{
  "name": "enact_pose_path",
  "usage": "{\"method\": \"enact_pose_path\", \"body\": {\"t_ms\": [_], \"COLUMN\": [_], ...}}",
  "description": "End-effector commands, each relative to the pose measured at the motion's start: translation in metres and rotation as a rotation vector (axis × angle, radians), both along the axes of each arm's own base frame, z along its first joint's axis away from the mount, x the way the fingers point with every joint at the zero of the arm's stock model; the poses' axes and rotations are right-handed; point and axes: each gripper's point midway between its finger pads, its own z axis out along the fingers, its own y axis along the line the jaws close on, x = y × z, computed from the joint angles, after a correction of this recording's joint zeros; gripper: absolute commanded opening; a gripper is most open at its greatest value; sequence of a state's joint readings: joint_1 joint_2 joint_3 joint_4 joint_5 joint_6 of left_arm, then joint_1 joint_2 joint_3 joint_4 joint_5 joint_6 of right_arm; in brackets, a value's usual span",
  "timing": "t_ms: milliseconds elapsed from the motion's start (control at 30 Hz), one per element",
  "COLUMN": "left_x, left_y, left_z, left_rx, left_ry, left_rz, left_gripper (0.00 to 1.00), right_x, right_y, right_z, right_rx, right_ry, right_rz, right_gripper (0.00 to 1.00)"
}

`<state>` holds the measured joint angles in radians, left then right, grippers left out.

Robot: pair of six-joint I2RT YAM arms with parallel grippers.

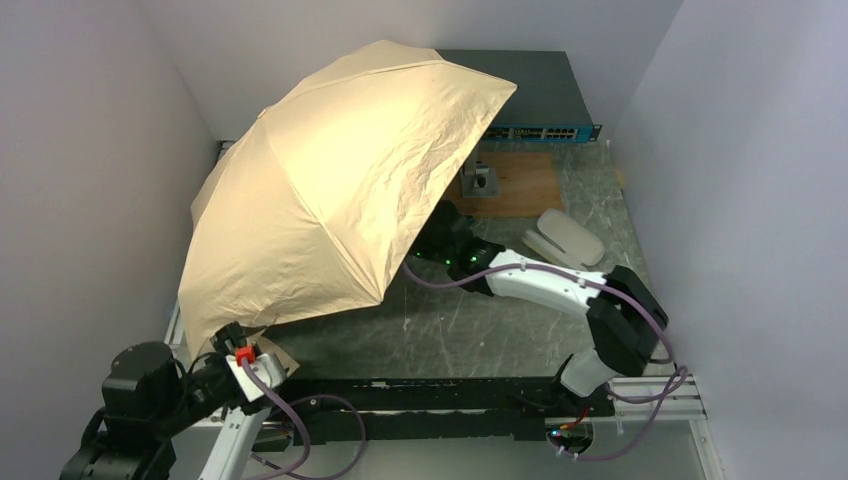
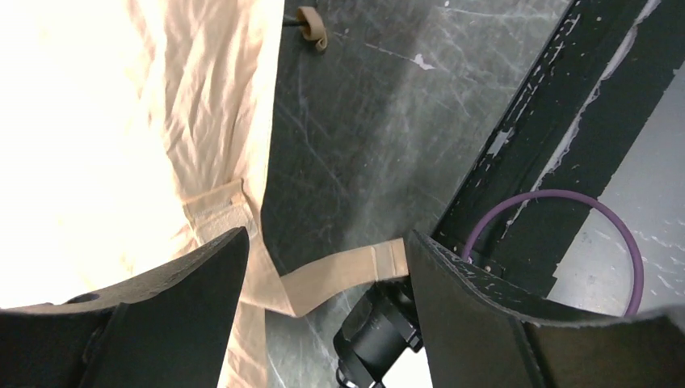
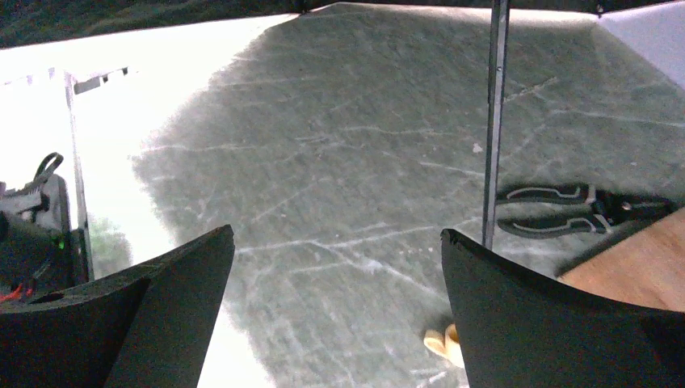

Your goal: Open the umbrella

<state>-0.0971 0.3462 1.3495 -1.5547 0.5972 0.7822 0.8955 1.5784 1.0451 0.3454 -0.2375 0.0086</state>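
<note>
Gold umbrella (image 1: 340,190) cloth is judged light and floppy, its metal pole (image 3: 494,121) best gripped; left pincer (image 2: 325,242) and right pincer (image 3: 337,234) are seen wide open, empty.

Robotics lab cell w/ white partition walls (image 1: 90,150), network switch (image 1: 545,95) & pliers (image 3: 577,210) on bench (image 1: 480,330).

top cam: high, rear, looks down-fwd | wrist cams: close, low | shared: tabletop (image 1: 470,330)
</note>
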Motion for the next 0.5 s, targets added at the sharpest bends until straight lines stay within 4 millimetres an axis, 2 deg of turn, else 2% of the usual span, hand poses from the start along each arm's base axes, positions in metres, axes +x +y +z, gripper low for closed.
{"method": "enact_pose_path", "body": {"t_ms": [0, 133, 200, 333, 400, 467], "left_x": [-0.003, 0.006, 0.011, 0.023, 0.027, 0.037], "left_y": [0.014, 0.021, 0.017, 0.02, 0.021, 0.029], "left_z": [0.0, 0.025, 0.041, 0.079, 0.086, 0.084], "left_rx": [0.002, -0.107, -0.172, -0.336, -0.383, -0.408], "left_ry": [0.0, -0.032, -0.055, -0.114, -0.121, -0.112], "left_rz": [0.115, 0.257, 0.292, 0.513, 0.59, 0.694], "left_gripper": [0.78, 0.78, 0.8, 0.93, 0.96, 0.99], "right_x": [-0.021, -0.037, -0.041, -0.04, -0.037, -0.034], "right_y": [-0.035, -0.072, -0.088, -0.125, -0.145, -0.172], "right_z": [-0.018, -0.031, -0.027, -0.014, -0.008, -0.007], "right_rx": [-0.099, -0.149, -0.157, -0.188, -0.204, -0.236], "right_ry": [0.014, 0.029, -0.003, -0.078, -0.088, -0.049], "right_rz": [-0.001, -0.035, -0.056, -0.163, -0.232, -0.278], "right_gripper": [1.0, 1.0, 1.0, 1.0, 1.0, 1.0]}}
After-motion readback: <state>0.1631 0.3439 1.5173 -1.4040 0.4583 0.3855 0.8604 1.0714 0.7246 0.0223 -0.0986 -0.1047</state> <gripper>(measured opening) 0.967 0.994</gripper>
